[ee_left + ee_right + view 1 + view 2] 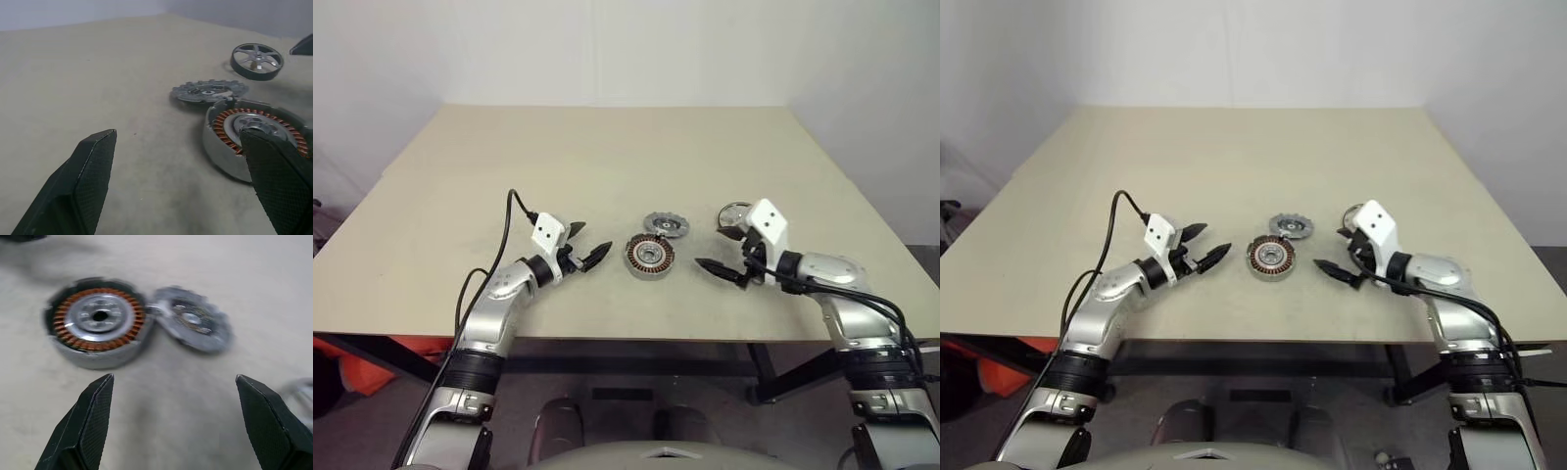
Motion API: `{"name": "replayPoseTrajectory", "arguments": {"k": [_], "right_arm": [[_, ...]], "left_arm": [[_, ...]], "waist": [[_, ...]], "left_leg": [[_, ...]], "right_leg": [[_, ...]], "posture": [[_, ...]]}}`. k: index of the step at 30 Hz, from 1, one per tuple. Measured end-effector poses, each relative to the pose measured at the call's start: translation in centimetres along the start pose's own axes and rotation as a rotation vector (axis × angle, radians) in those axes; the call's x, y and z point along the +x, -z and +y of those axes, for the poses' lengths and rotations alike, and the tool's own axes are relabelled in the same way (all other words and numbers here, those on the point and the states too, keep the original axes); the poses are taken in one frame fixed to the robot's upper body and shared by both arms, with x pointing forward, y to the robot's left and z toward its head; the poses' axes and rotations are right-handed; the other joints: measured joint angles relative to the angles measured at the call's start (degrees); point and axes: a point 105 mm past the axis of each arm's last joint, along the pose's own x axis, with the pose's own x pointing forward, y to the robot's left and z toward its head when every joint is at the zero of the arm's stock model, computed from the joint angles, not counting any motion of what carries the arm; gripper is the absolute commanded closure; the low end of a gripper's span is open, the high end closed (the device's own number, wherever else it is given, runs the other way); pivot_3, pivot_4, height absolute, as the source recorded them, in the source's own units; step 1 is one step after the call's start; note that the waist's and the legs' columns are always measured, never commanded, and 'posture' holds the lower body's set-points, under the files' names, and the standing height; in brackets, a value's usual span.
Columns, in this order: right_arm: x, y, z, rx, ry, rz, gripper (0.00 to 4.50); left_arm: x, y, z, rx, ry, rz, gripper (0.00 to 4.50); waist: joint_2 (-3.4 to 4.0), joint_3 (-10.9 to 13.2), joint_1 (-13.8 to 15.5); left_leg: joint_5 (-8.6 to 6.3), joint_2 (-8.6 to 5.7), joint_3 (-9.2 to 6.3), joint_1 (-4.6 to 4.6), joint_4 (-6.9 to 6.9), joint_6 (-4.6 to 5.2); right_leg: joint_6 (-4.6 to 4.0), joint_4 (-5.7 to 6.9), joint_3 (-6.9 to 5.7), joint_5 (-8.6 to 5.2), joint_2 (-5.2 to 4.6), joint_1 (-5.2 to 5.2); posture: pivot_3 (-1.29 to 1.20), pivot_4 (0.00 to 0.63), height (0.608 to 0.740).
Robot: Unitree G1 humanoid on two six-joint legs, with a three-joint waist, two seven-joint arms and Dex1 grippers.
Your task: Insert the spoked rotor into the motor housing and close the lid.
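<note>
The motor housing [649,256] lies flat at the table's middle front, its copper windings and silver centre facing up. Touching its far side lies the lid [666,225], a flat grey disc with a notched rim [193,323]. The spoked rotor [257,59] rests on the table to the right, partly hidden behind my right hand [733,211]. My left gripper [593,238] is open just left of the housing, pointing at it. On the housing's other side my right gripper [713,247] is open too, aimed at housing and lid, with the rotor just behind it. Neither holds anything.
The beige table [607,157] stretches far back and to both sides of the parts. Its front edge [607,338] runs just below my arms. A black cable [504,235] loops from the left wrist.
</note>
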Motion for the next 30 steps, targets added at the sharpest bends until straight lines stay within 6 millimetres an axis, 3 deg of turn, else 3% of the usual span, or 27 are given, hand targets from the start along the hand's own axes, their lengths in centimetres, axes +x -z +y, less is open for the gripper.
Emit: {"name": "replayPoseTrajectory", "arguments": {"k": [9,21,30], "right_arm": [[-2.9,5.1,-0.5,0.111,0.081,0.144,0.02],[-3.4,6.9,-1.3,0.184,0.132,0.167,0.02],[-5.9,8.2,-1.9,0.209,0.14,0.211,0.02]], "left_arm": [[1.1,0.1,-1.7,-0.018,0.107,0.01,0.25],[0.3,1.2,-3.0,-0.052,0.205,0.07,0.25],[0.1,1.2,-2.8,-0.042,0.203,0.076,0.25]], "waist": [[0.05,0.0,-0.2],[0.23,-0.2,0.0],[0.29,-0.2,0.5]], "left_leg": [[0.0,0.0,0.01,0.0,-0.06,0.01],[-0.01,-0.02,0.0,0.15,-0.06,0.02],[-0.19,-0.25,-0.01,0.47,-0.07,0.32]], "right_leg": [[0.08,-0.1,-0.01,-0.04,0.01,0.01],[0.1,-0.35,-0.03,-0.05,-0.02,0.3],[0.29,-0.63,-0.05,-0.15,-0.27,0.94]], "posture": [[0.0,0.0,0.74],[0.0,0.0,0.74],[0.0,0.0,0.74]]}}
